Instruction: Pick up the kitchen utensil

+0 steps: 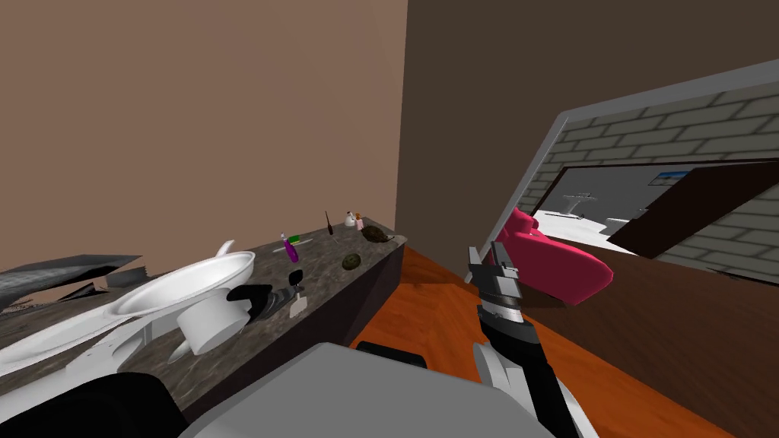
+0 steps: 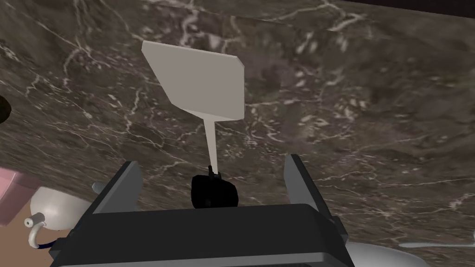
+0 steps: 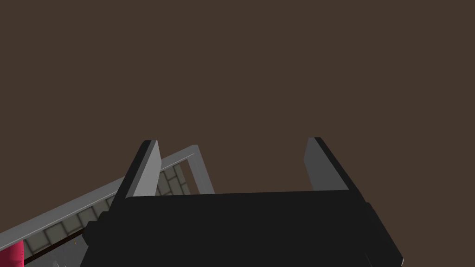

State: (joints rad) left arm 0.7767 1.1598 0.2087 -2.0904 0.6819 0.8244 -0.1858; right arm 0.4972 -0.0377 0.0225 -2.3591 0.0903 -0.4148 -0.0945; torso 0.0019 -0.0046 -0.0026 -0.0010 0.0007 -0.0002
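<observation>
The left end effector (image 2: 212,162) hangs over the dark marbled bench (image 2: 371,116) with its fingers (image 2: 127,185) spread wide, gripping nothing. The spatula (image 2: 204,85) lies flat on the bench right under it. Its pale, flat blade points away from the end effector, and a thin neck runs back to a black handle (image 2: 214,192). The handle sits between the two fingers, close to the dark body and about midway across the gap, touching neither finger.

In the head view the left end effector (image 1: 293,285) is near the bench's front edge (image 1: 365,262), and the spatula's blade (image 1: 299,305) shows just beside it. A white basin (image 1: 190,281) is set close behind the arm. Farther along the bench stand a purple bottle (image 1: 291,251) and a dark round lump (image 1: 350,261), both well apart from the spatula.

The right end effector (image 1: 487,255) is raised over the orange floor (image 1: 426,304), away from the bench. In its wrist view the right end effector (image 3: 232,141) has its fingers apart and empty, facing a brown wall (image 3: 278,69).
</observation>
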